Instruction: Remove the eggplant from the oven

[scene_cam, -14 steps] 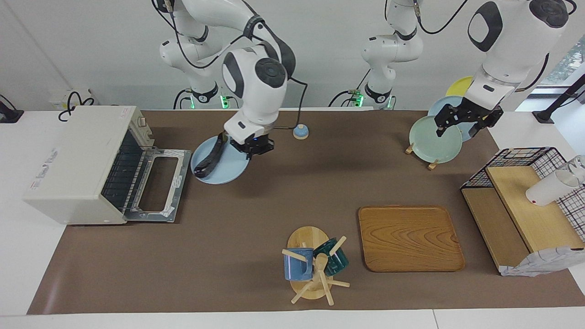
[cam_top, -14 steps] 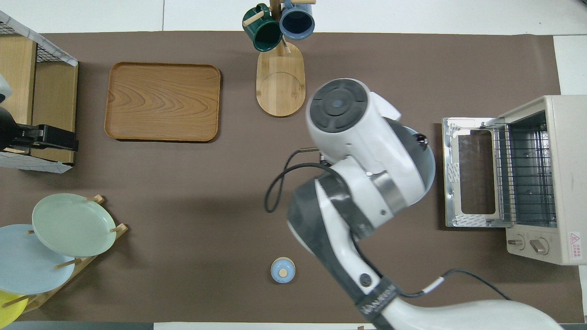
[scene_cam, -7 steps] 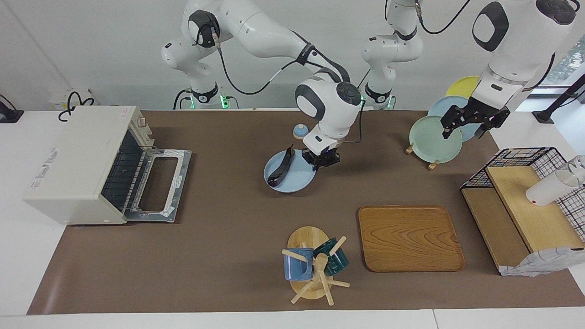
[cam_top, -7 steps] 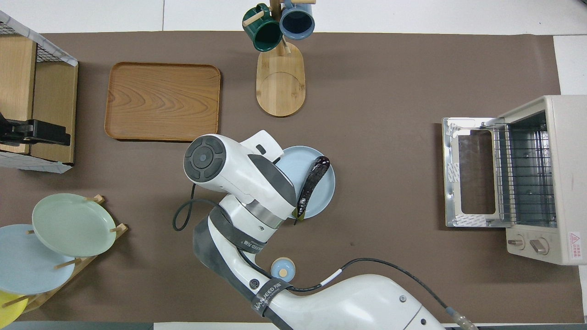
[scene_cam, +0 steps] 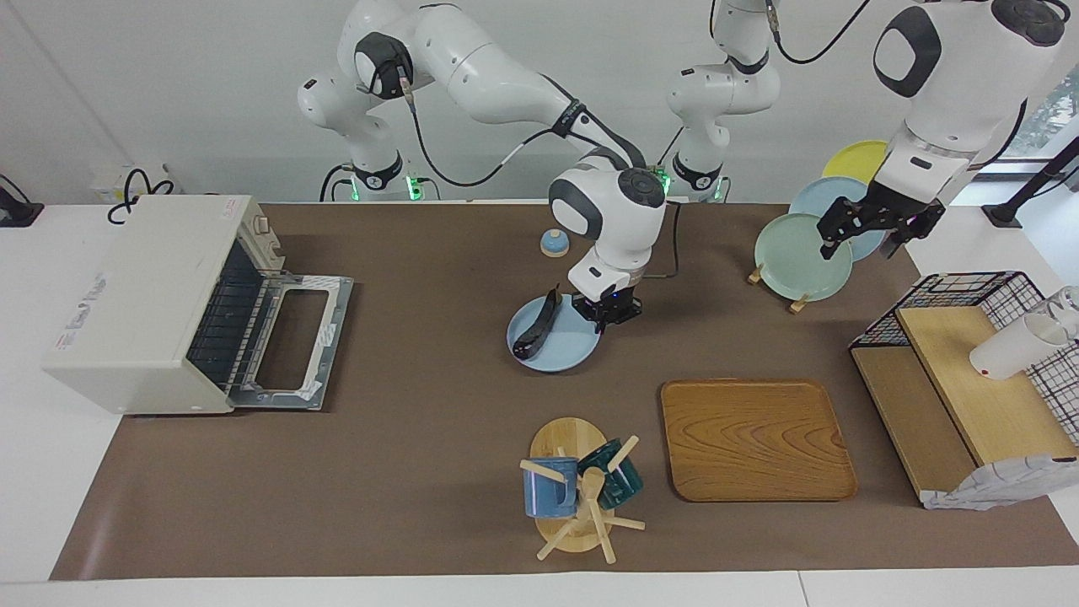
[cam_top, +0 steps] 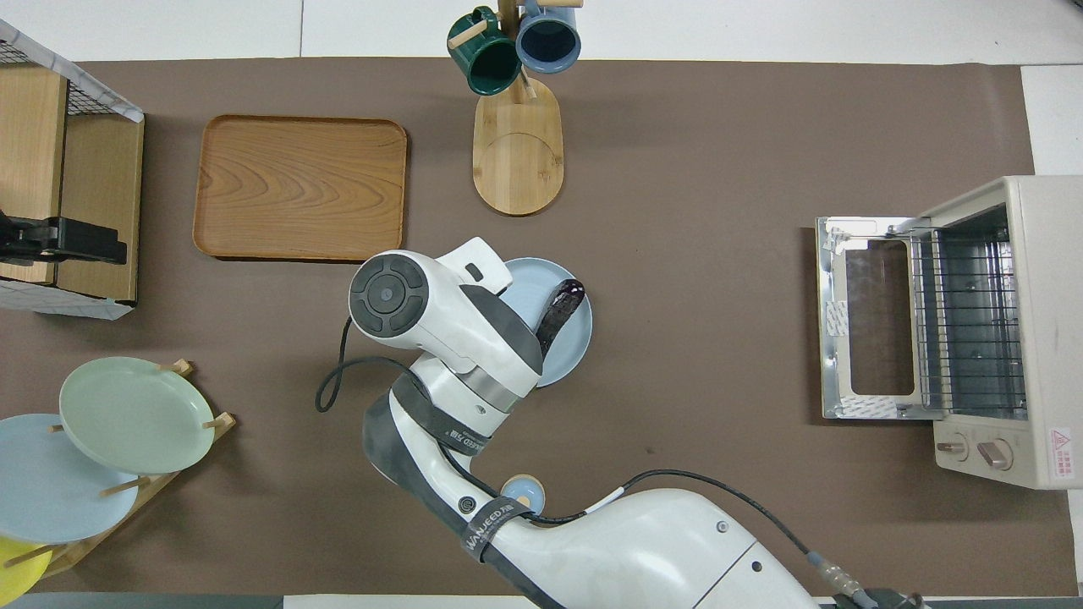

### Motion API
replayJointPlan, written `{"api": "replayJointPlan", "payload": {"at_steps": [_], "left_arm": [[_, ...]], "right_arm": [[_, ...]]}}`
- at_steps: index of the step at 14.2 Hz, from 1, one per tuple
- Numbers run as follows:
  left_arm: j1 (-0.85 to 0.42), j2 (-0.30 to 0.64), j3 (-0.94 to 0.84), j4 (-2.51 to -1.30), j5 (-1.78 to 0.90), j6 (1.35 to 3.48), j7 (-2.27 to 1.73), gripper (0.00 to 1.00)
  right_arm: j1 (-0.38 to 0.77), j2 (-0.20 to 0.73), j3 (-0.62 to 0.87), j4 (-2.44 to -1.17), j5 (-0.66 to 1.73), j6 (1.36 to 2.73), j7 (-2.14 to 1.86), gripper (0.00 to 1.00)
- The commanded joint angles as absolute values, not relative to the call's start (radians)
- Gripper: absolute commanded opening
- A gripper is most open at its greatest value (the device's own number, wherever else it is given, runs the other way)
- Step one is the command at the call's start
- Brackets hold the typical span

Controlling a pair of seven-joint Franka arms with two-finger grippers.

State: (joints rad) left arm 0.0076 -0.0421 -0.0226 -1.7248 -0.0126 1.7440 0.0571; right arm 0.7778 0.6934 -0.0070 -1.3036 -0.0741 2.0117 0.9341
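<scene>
Eggplant point(scene_cam: 537, 324) on blue plate point(scene_cam: 563, 352) — plate rim clamped in right gripper point(scene_cam: 609, 313) jaws; left gripper point(scene_cam: 870, 234) jaws apart.

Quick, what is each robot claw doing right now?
Right gripper: shut on the rim of the blue plate carrying the eggplant.
Left gripper: open, holding nothing, near the wooden crate.

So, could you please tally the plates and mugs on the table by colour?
Light blue plates: 2, one under the eggplant, one in the plate rack
Green plates: 1
Yellow plates: 1
Blue mugs: 1
Dark green mugs: 1
Total: 6
</scene>
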Motion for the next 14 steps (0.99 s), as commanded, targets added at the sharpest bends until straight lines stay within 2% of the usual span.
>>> {"api": "replayJointPlan", "payload": {"at_steps": [1, 3, 5, 6, 9, 10, 14], "left_arm": [[0.009, -0.051, -0.029, -1.746, 0.009, 1.775, 0.052, 1.00], [0.002, -0.049, -0.031, -1.744, 0.009, 1.778, 0.054, 1.00], [-0.018, -0.041, -0.032, -1.744, 0.009, 1.787, 0.051, 1.00], [-0.026, -0.038, -0.034, -1.744, 0.006, 1.790, 0.051, 1.00], [-0.103, -0.014, -0.035, -1.744, -0.002, 1.819, 0.045, 1.00], [-0.138, 0.001, -0.035, -1.744, -0.006, 1.830, 0.041, 1.00], [-0.309, 0.104, -0.035, -1.744, -0.037, 1.948, -0.122, 1.00]], "right_arm": [[0.758, 0.701, 0.002, -1.299, -0.051, 2.058, 0.951, 0.27], [0.753, 0.693, 0.002, -1.295, -0.049, 2.088, 0.946, 0.42], [0.707, 0.657, 0.002, -1.292, -0.048, 2.060, 0.918, 0.42], [0.703, 0.634, 0.002, -1.293, -0.049, 2.039, 0.898, 0.36], [0.643, 0.554, -0.008, -1.322, -0.066, 1.895, 0.826, 0.04], [0.611, 0.516, -0.008, -1.380, -0.074, 1.873, 0.775, 0.00], [0.407, 0.350, -0.006, -1.647, -0.101, 1.890, 0.559, 0.00]]}}
